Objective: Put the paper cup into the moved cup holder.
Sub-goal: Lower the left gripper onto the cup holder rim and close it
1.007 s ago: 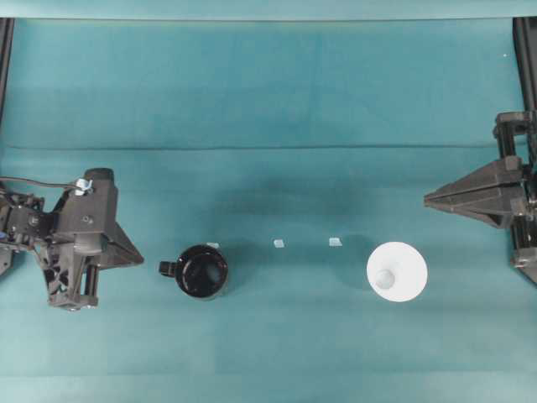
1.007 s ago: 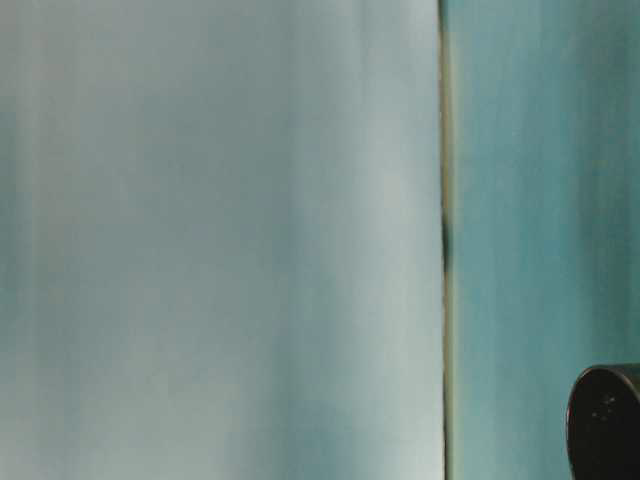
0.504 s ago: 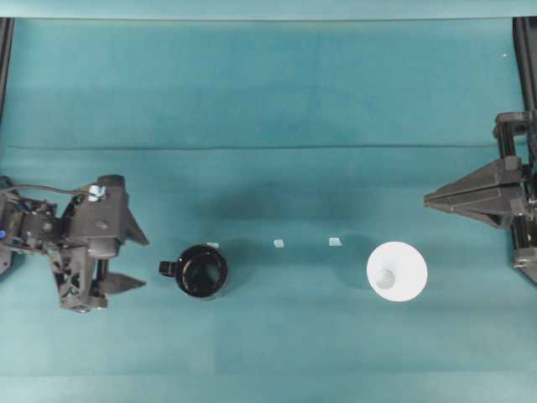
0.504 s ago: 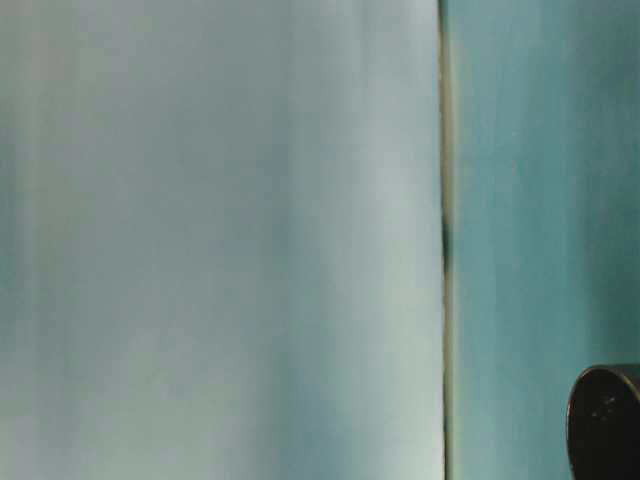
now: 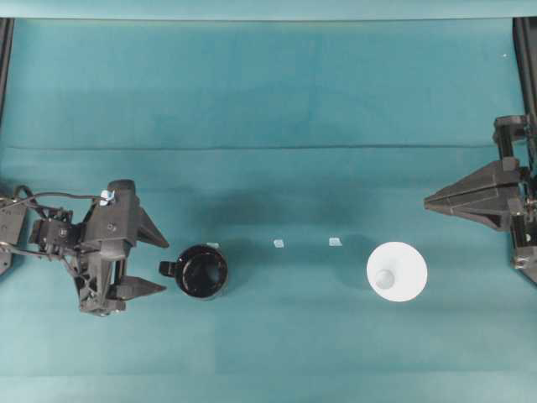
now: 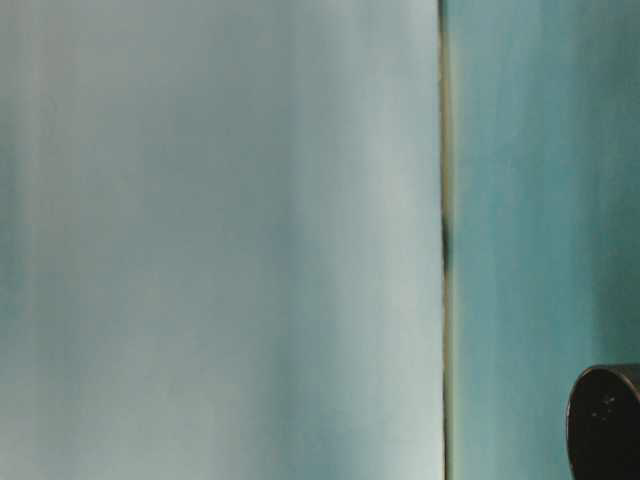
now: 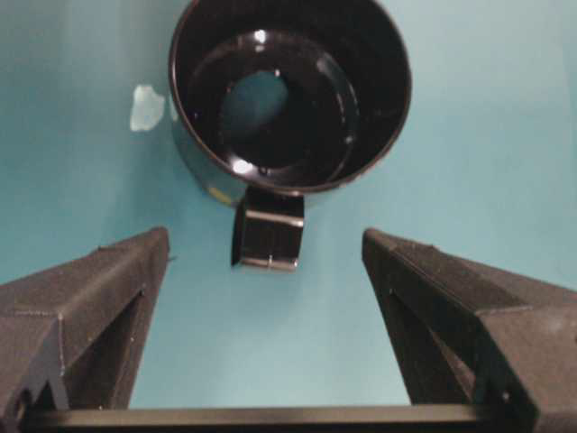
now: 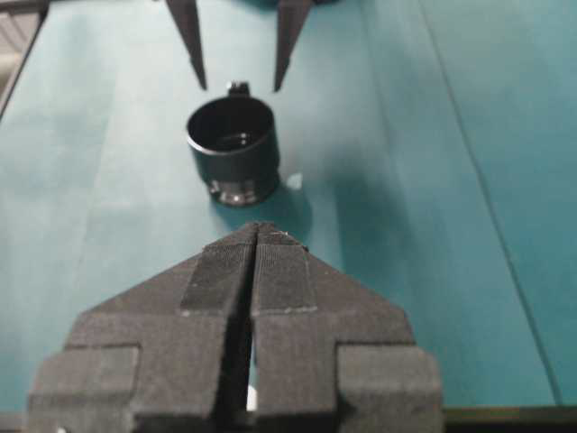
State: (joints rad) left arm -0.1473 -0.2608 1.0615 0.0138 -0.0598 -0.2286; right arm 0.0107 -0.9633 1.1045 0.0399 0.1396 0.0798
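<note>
A: Where does the cup holder (image 5: 202, 271) sit?

B: Left of the middle of the teal table (image 5: 277, 101), upright, mouth up. It is glossy black with a dark inside, and its stubby handle (image 5: 168, 268) points left, toward the left gripper (image 5: 158, 264).

A: How are that gripper's jaws?

B: Spread wide. From overhead, 1 fingertip lies beyond the handle and the other on the nearer side of it, both just left of the holder and apart from it. The left wrist view shows the same: the 2 dark fingers (image 7: 99, 298) frame the handle (image 7: 269, 227) with bare table on either side, and nothing is gripped.

A: And the paper cup (image 5: 397, 271)?

B: Right of the middle, standing alone, well apart from the holder. It is plain white, with a wide round rim and a small base visible inside.

A: The right gripper (image 5: 430, 200)?

B: At the far right edge, its tip pointing left, beyond the paper cup and clear of it. In the right wrist view its 2 ribbed pads (image 8: 225, 275) press flat together with nothing between them, and the holder (image 8: 233, 148) stands straight ahead.

A: Anything else on the table?

B: 2 small pale tape marks (image 5: 278, 243) between holder and cup, and a 3rd peeking out at the holder's rim. The table-level view is mostly blur, with only a dark rounded shape (image 6: 604, 420) at its lower right.
</note>
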